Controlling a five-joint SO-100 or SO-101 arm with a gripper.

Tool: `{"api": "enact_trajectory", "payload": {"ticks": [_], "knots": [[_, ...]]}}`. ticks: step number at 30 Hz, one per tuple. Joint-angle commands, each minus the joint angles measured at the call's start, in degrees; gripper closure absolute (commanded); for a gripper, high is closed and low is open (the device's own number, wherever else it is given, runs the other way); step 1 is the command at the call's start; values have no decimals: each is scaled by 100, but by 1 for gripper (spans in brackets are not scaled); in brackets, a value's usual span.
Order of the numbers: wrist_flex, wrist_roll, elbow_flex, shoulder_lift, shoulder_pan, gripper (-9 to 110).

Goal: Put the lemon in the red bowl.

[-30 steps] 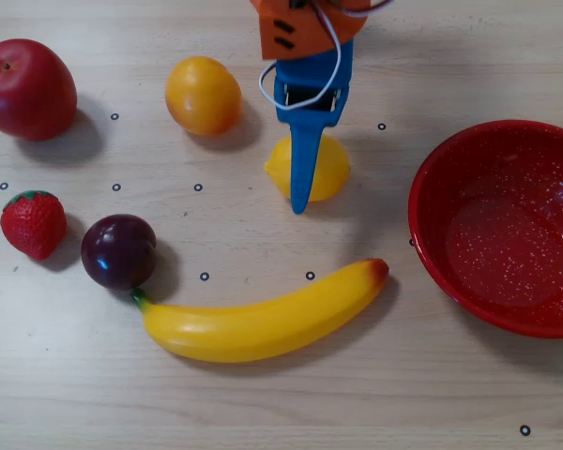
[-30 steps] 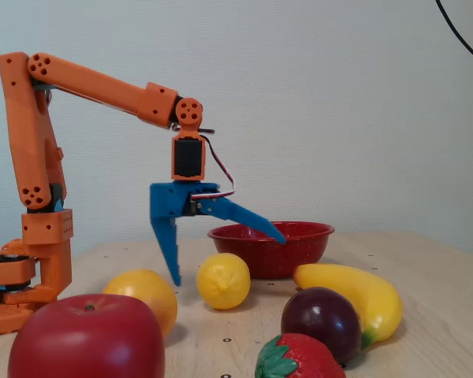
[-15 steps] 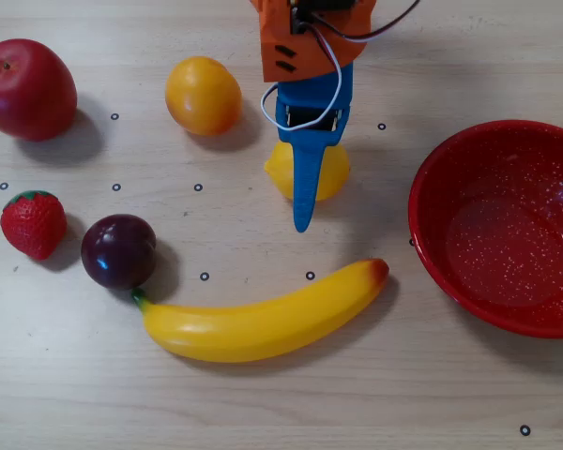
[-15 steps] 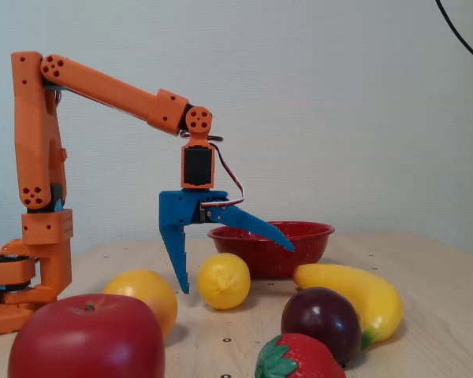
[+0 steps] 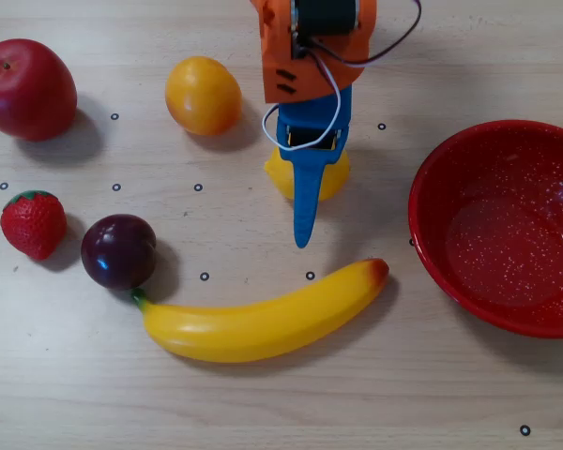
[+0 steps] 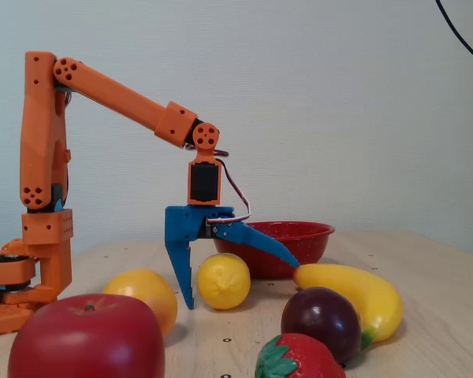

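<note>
The lemon (image 5: 336,180) lies on the table, mostly covered by the gripper in the overhead view. In the fixed view the lemon (image 6: 223,281) is a plain yellow oval resting on the table. My blue gripper (image 5: 303,192) is open and low around it (image 6: 243,285). One finger points down beside the lemon on the arm's side and the other jaw is spread out over its far side. I cannot tell whether the fingers touch it. The red bowl (image 5: 441,187) stands empty to the right in the overhead view, and behind the lemon in the fixed view (image 6: 303,236).
A banana (image 5: 263,323) lies just below the gripper. An orange-yellow fruit (image 5: 203,95), a red apple (image 5: 26,89), a strawberry (image 5: 34,223) and a dark plum (image 5: 118,251) lie to the left. The arm's orange base (image 6: 39,236) stands at the left of the fixed view.
</note>
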Motion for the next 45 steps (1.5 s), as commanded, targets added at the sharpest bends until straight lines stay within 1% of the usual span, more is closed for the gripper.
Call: {"api": "enact_trajectory", "payload": {"ticks": [1, 15, 18, 22, 27, 34, 38, 45], "knots": [[-185, -88, -387, 185, -26, 37], [-369, -158, -387, -9, 105, 37], [-352, -202, -369, 18, 97, 39], [-281, -352, -378, 79, 70, 42], [-316, -387, -290, 167, 62, 50], [-352, -325, -149, 264, 79, 55], [-387, -246, -70, 299, 97, 56], [-378, -149, 44, 325, 176, 53]]}}
